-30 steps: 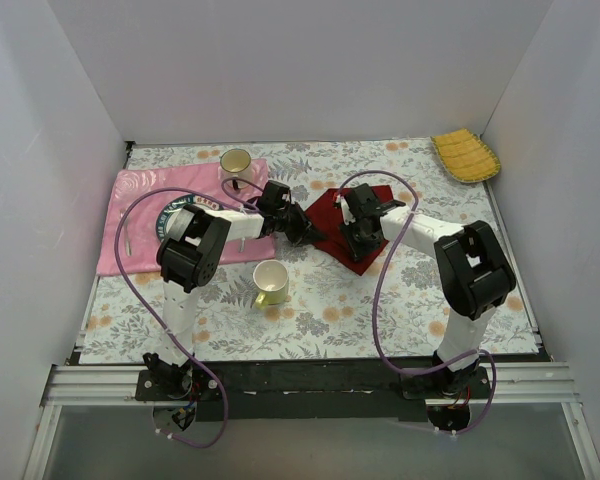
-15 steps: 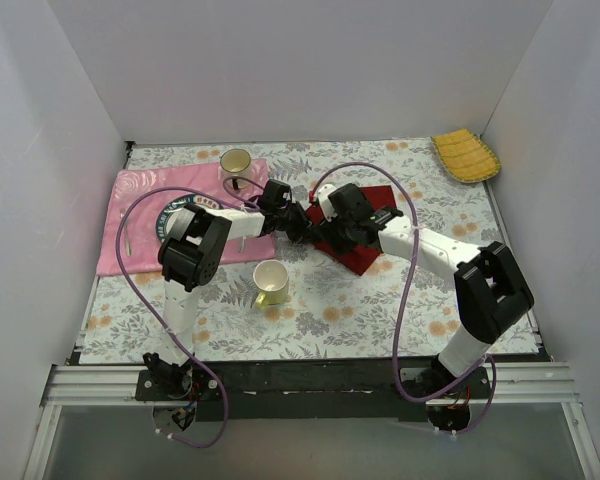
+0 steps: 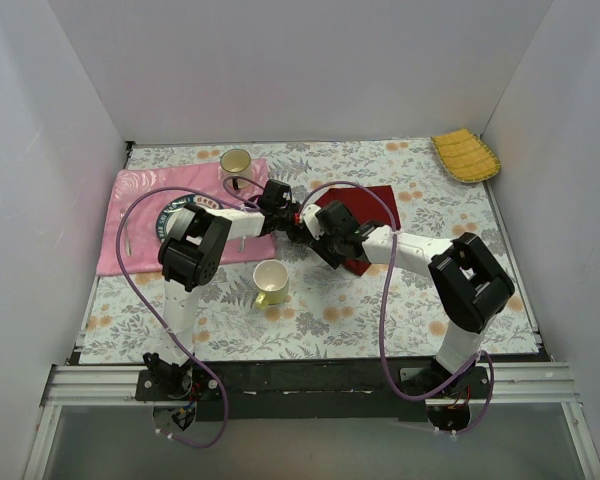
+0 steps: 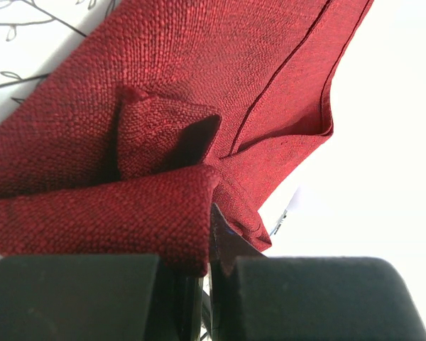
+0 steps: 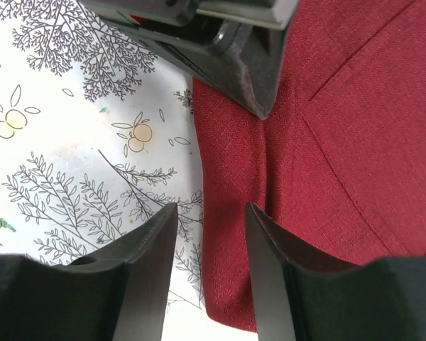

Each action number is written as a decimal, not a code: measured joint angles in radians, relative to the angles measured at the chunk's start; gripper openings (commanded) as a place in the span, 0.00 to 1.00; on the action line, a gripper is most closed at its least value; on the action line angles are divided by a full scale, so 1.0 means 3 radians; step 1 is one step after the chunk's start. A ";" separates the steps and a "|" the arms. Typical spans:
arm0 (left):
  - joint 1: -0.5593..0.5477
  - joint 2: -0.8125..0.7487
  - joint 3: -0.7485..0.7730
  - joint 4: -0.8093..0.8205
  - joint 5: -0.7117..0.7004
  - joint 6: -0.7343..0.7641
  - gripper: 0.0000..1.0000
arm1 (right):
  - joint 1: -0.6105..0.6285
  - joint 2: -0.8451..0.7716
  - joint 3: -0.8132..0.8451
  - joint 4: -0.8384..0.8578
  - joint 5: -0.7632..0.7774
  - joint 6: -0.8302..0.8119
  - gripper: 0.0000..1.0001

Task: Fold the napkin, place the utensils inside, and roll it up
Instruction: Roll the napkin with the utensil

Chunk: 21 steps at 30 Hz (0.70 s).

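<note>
The dark red napkin [image 3: 368,200] lies folded on the floral table, right of centre. My left gripper [image 3: 298,222] is shut on a bunched fold at its left edge; in the left wrist view the napkin [image 4: 199,85] rises from between the fingers of the gripper [image 4: 209,264]. My right gripper [image 3: 321,238] sits right beside it. In the right wrist view it [image 5: 211,213] is open, its jaws straddling the napkin's [image 5: 341,142] left edge, with the left gripper [image 5: 227,50] just ahead. A thin pale utensil [image 3: 128,236] lies on the pink cloth. The black-handled knife is not in view.
A pink patterned cloth [image 3: 140,190] with a plate [image 3: 172,215] lies at the left. A gold-rimmed cup [image 3: 236,160] stands at the back and a yellow-handled cup [image 3: 270,283] in front of the left arm. A yellow ribbed cloth [image 3: 466,155] lies in the back right corner.
My right gripper has moved left from over the napkin's middle to its left edge, close beside the left gripper. The left gripper has stayed shut on the napkin.
</note>
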 measured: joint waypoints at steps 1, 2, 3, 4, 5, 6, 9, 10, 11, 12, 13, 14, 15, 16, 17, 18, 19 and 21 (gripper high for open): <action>0.0000 0.0000 0.0000 0.0000 0.0000 -0.0001 0.00 | 0.0000 0.0014 0.0000 0.0009 -0.0001 -0.0008 0.51; 0.0000 0.0000 0.0000 -0.0001 0.0000 0.0000 0.00 | 0.0000 0.0023 0.0000 0.0018 -0.0003 -0.0013 0.51; 0.0000 0.0000 0.0000 0.0000 0.0000 0.0000 0.00 | 0.0000 0.0031 0.0000 0.0029 -0.0003 -0.0019 0.50; 0.0000 0.0000 0.0000 0.0000 0.0000 0.0000 0.00 | 0.0000 0.0038 0.0000 0.0045 -0.0004 -0.0024 0.49; 0.0000 0.0000 0.0000 0.0000 0.0000 0.0000 0.00 | 0.0000 0.0048 0.0000 0.0060 -0.0008 -0.0034 0.49; 0.0000 0.0000 0.0000 0.0000 0.0000 0.0000 0.00 | 0.0000 0.0060 0.0000 0.0074 -0.0013 -0.0038 0.49; 0.0001 0.0000 0.0000 0.0000 0.0001 0.0001 0.00 | -0.0001 0.0099 0.0000 0.0084 -0.0013 -0.0047 0.49; 0.0001 0.0000 0.0000 0.0000 0.0003 0.0001 0.00 | -0.0001 0.0111 -0.0001 0.0089 -0.0014 -0.0048 0.49; 0.0001 0.0000 0.0000 0.0000 0.0003 0.0001 0.00 | -0.0004 0.0120 -0.0001 0.0095 -0.0013 -0.0050 0.49; 0.0001 0.0000 0.0000 0.0000 0.0004 0.0001 0.00 | -0.0010 0.0127 -0.0001 0.0106 -0.0013 -0.0050 0.49; 0.0001 0.0000 0.0000 0.0000 0.0005 0.0001 0.00 | -0.0014 0.0132 -0.0005 0.0118 -0.0010 -0.0051 0.49; 0.0001 0.0000 0.0000 0.0000 0.0005 0.0001 0.00 | -0.0017 0.0139 -0.0011 0.0139 -0.0005 -0.0053 0.49; 0.0001 0.0000 0.0000 0.0000 0.0006 0.0001 0.00 | -0.0018 0.0150 -0.0022 0.0169 0.0010 -0.0056 0.48; 0.0001 0.0000 0.0000 0.0000 0.0006 0.0003 0.00 | -0.0019 0.0174 -0.0025 0.0184 0.0028 -0.0057 0.48; 0.0001 0.0000 0.0000 0.0000 0.0006 0.0004 0.00 | -0.0020 0.0187 -0.0025 0.0201 0.0034 -0.0058 0.47; 0.0003 0.0000 0.0000 0.0000 0.0009 0.0008 0.00 | -0.0023 0.0192 -0.0029 0.0239 0.0060 -0.0057 0.46; 0.0004 0.0000 0.0000 0.0000 0.0013 0.0014 0.00 | -0.0025 0.0201 -0.0031 0.0262 0.0081 -0.0053 0.45; 0.0005 0.0000 0.0000 0.0000 0.0015 0.0017 0.00 | -0.0033 0.0221 -0.0038 0.0331 0.0144 -0.0038 0.42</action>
